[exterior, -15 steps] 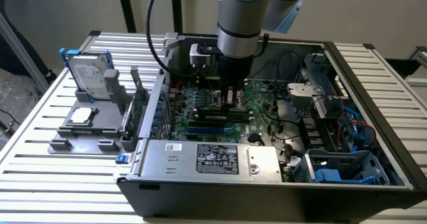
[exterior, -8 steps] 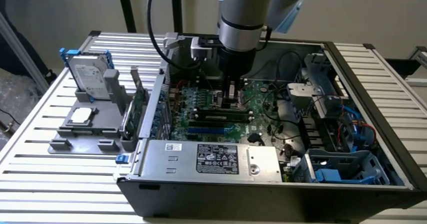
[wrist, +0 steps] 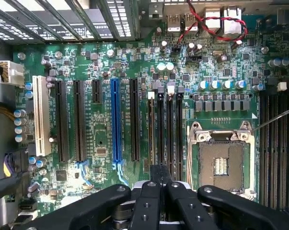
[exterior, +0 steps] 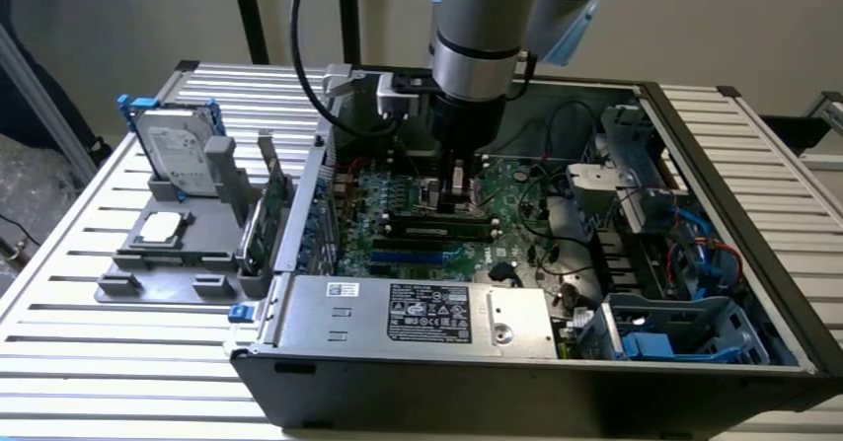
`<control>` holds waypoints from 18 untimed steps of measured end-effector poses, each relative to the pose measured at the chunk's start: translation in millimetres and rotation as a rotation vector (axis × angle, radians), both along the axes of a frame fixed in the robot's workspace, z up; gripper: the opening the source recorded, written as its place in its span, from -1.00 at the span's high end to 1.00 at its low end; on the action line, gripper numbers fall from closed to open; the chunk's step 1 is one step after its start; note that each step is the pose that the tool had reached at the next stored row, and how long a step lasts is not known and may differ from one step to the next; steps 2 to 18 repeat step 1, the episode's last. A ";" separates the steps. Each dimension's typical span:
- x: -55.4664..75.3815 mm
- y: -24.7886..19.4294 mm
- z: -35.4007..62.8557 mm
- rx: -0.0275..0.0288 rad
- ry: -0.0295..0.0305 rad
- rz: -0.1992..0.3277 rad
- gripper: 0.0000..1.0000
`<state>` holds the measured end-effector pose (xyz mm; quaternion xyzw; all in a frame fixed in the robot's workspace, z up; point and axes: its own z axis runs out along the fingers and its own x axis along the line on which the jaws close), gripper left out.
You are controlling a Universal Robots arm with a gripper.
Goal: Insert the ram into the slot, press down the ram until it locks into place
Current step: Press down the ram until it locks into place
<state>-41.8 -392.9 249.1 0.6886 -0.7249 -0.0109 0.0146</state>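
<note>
The fingers (wrist: 159,191) sit closed together, their dark tips meeting over the near end of a memory slot; nothing is pinched between them. In the exterior view the gripper (exterior: 457,180) reaches straight down from the arm (exterior: 481,27) into the open computer case (exterior: 527,362), which lies on its side on the slatted tabletop (exterior: 118,362), toward that tabletop's middle.

The ram (exterior: 435,231) stands on edge on the motherboard (exterior: 395,204) inside the case — a long, thin stick with dark chips, seated in a slot (exterior: 428,241) just below the fingers as the exterior view shows it. Whether it is fully locked cannot be told. In the wrist view a thin stick stands edge-on in one of the black memory slots (wrist: 151,127), running away from the fingertips, beside three more dark slots.

Further across the board in the wrist view are a blue expansion slot (wrist: 116,120), a white slot (wrist: 40,115) and an open CPU socket (wrist: 221,160) with its metal frame.

Outside the case, near the tabletop's edge at the exterior view's left, a grey fixture (exterior: 172,249) carries a hard drive (exterior: 178,150) standing upright in a blue bracket, a CPU chip (exterior: 161,226) lying flat — and a green expansion card (exterior: 270,214) set on edge beside the case wall. The power supply (exterior: 409,313) fills the near side of the case.
</note>
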 end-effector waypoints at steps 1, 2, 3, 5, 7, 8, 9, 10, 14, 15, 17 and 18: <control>0.0 0.0 0.0 0.0001 -0.0001 0.000 0.79; 0.0 0.0 0.0 0.0001 -0.0001 0.000 0.79; 0.0 0.0 0.0 0.0001 -0.0001 0.000 0.79; 0.0 0.0 0.0 0.0001 -0.0001 0.000 0.79; 0.0 0.0 0.0 0.0001 -0.0001 0.000 0.79; 0.0 0.0 0.0 0.0001 -0.0001 0.000 0.79; 0.0 0.0 0.0 0.0001 -0.0001 0.000 0.79; 0.0 0.0 0.0 0.0001 -0.0001 0.000 0.79; 0.0 0.0 0.0 0.0001 -0.0001 0.000 0.79; 0.0 0.0 0.0 0.0001 -0.0001 0.000 0.79; 0.0 0.0 0.0 0.0001 -0.0001 0.000 0.79; 0.0 0.0 0.0 0.0001 -0.0001 0.000 0.79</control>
